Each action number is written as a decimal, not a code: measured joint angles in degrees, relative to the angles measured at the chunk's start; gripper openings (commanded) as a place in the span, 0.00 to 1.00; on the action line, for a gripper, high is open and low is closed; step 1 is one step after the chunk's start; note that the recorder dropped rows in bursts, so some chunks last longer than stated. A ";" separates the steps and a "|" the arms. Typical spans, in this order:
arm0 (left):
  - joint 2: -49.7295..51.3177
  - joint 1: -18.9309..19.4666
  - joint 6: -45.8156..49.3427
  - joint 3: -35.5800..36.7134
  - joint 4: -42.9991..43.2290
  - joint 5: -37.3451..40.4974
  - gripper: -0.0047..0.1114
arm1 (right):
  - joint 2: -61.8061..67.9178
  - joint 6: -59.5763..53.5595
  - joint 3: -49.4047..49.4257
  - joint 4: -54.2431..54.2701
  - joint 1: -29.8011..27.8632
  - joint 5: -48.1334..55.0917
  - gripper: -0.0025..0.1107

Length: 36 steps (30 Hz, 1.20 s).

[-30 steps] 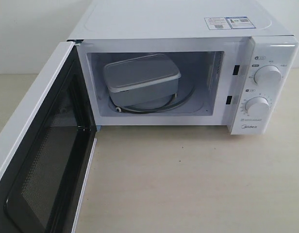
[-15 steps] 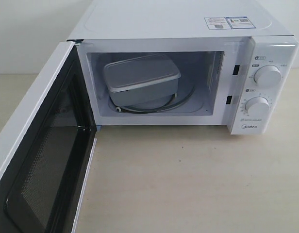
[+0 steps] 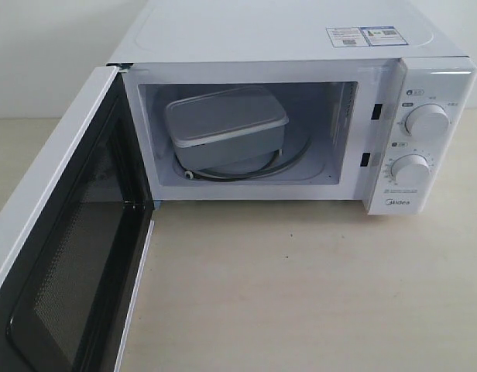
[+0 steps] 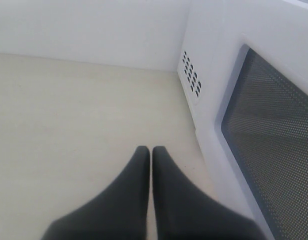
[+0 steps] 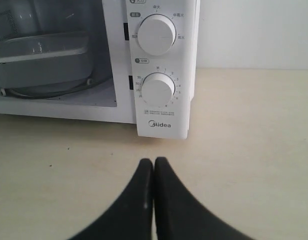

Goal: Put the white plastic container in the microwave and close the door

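Note:
The white plastic container [image 3: 225, 128] sits inside the cavity of the white Midea microwave [image 3: 285, 35], tilted on the turntable ring; it also shows in the right wrist view [image 5: 41, 60]. The door [image 3: 64, 256] stands wide open at the left, its black perforated inner face showing. Neither arm appears in the exterior view. My left gripper [image 4: 151, 150] is shut and empty above the table, beside the door's outer window [image 4: 274, 145]. My right gripper [image 5: 153, 161] is shut and empty, well back from the dial panel [image 5: 157, 90].
The microwave stands on a beige tabletop [image 3: 300, 287] against a white wall. Two round dials [image 3: 427, 120] are on the right panel, stickers [image 3: 362, 35] on top. A vent grille [image 4: 192, 79] is on the microwave's side near the left gripper.

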 measured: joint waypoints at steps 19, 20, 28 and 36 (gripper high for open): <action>0.00 0.00 0.00 0.00 0.00 0.00 0.08 | 0.00 0.00 0.00 0.00 0.00 0.00 0.02; 0.00 0.00 0.00 0.00 0.00 -0.31 0.08 | 0.00 0.00 0.00 0.00 0.00 0.00 0.02; 0.00 0.00 0.00 0.23 0.16 -22.95 0.08 | 0.00 0.00 0.00 0.00 0.00 0.00 0.02; 5.51 0.00 0.00 -16.32 -1.43 -12.11 0.08 | 0.00 0.00 0.00 0.00 0.00 0.00 0.02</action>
